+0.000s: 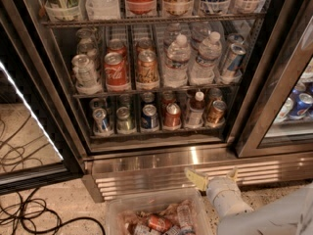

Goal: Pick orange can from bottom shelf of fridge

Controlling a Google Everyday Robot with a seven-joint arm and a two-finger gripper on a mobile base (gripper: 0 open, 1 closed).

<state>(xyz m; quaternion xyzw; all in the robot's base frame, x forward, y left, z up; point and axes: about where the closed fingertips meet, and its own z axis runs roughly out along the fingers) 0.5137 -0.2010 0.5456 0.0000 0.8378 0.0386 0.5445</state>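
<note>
The pale gripper [214, 176] is held before the ribbed steel panel [146, 173] — fingers [195, 179] spread, empty — well below the small amber-orange can [215, 112].

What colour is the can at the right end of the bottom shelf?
Amber-orange, silver top: the orange can, camera view. The gripper hangs below, by the base panel.
</note>
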